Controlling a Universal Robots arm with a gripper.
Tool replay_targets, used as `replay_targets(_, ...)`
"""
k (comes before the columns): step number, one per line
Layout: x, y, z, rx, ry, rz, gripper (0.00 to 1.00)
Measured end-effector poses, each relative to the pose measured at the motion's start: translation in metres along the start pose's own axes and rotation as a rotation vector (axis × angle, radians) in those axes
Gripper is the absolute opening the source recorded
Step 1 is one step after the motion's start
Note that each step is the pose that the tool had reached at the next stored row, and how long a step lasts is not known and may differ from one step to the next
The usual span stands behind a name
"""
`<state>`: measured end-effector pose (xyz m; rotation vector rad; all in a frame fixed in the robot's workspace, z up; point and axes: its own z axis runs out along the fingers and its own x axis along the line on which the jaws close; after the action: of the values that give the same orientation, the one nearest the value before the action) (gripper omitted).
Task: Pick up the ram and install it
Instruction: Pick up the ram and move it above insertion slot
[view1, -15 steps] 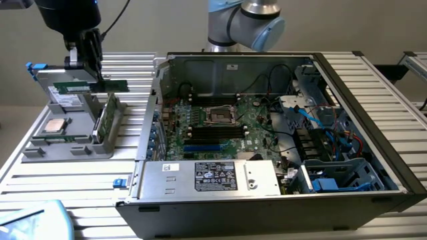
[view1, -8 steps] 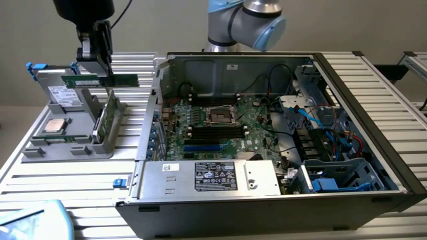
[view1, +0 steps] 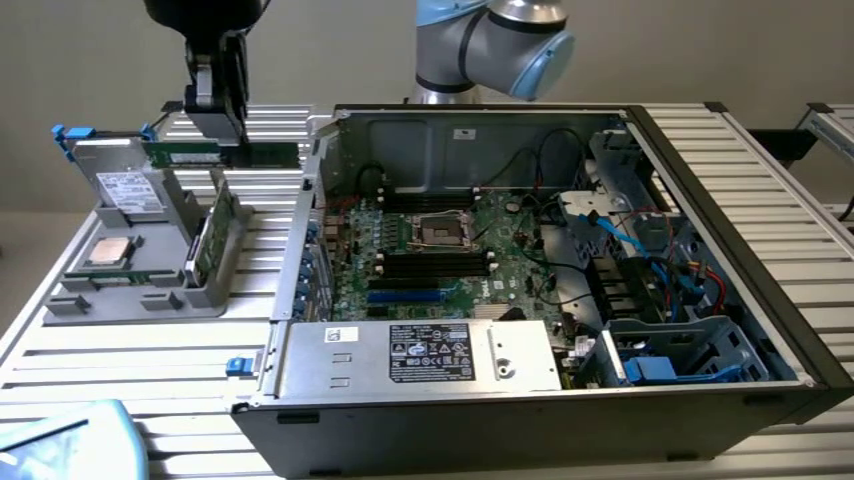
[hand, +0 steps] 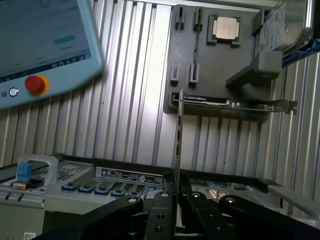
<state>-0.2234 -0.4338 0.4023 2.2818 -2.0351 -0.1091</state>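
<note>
Two black fingers (hand: 160, 215) of the gripper (view1: 220, 138) pinch the ram (view1: 260, 155), a long, thin green stick. It hangs level in the air above the grey plastic tray (view1: 80, 300), beside the open metal computer box (view1: 400, 425).

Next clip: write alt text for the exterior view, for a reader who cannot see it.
The arm's gripper holds the ram level in the air above a grey parts holder, to the exterior view's left of an open computer case. The holder carries a processor chip and an upright green card; the case's motherboard lies exposed.
</note>
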Motion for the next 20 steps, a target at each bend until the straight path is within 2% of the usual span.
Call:
replay_targets(3, 0.002, -0.0126, -0.0041, -0.0052, -0.0006, 0.000, 0.14)
replay_targets(7, 0.004, -0.0302, -0.0079, -0.0057, -0.0007, 0.000, 0.14)
replay_targets(10, 0.005, -0.0399, -0.0109, -0.0057, -0.0016, -0.002, 0.14)
replay_targets(14, 0.007, -0.0453, -0.0150, -0.0045, -0.0102, -0.015, 0.14)
replay_targets(17, 0.008, -0.0475, -0.0154, -0.0031, -0.0113, -0.027, 0.14)
replay_targets(20, 0.009, -0.0545, -0.0163, -0.0029, -0.0112, -0.031, 0.14)
